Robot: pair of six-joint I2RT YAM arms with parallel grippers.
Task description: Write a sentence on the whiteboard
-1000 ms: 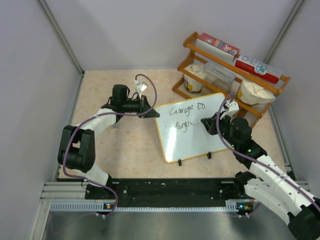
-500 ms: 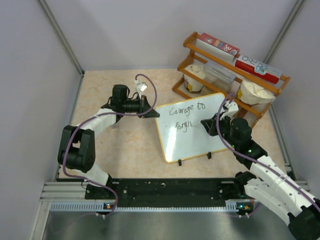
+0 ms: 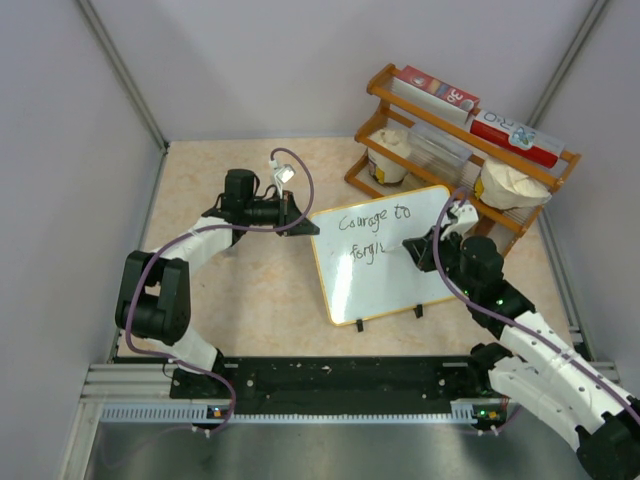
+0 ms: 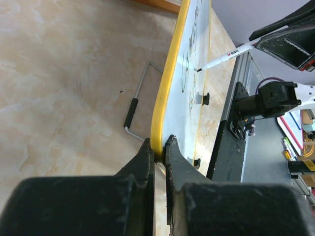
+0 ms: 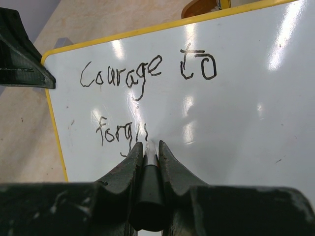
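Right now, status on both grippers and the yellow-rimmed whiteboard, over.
Left gripper shut on edge of glossy white, yellow-rimmed whiteboard. Right gripper shut on white marker, tip at second line of black handwritten sentence. Board face partly obstructed by right gripper.

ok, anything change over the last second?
A new stroke after "forgi": left end effector stays clamped on the whiteboard rim, and right end effector still holds the marker with its tip at the end of "forgi", the second line of the sentence.
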